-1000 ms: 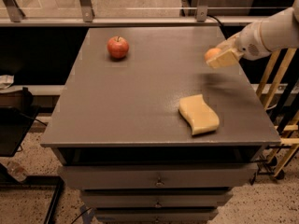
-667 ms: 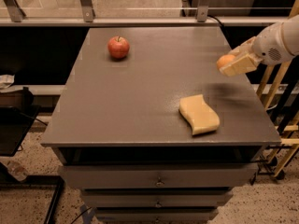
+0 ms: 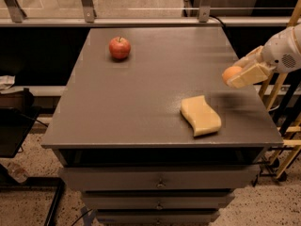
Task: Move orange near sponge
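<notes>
**Operator:** Count entry, left to right?

**Log:** You have one red apple (image 3: 120,47) with a stem, standing on the far left part of the grey tabletop (image 3: 141,102). One sponge (image 3: 201,115) lies flat towards the front right corner. One orange (image 3: 230,72) is at the right edge, and one gripper (image 3: 239,71) is on it. A stack of drawers (image 3: 160,179) sits under the top.

**Operator:** Orange, look and position?

**Log:** It is small, round and plain orange. You see mostly its left side, because the pale fingers (image 3: 248,74) cover the rest. It is lifted off the tabletop over the right edge. It hangs beyond and to the right of the sponge, near it but apart from it. The sponge is pale yellow and thick, with wavy sides.

**Operator:** Jaws?

**Log:** They are pinching the orange, one finger on each side, spread only as wide as the fruit. They touch nothing else. The white arm (image 3: 284,51) reaches in from your right.
</notes>
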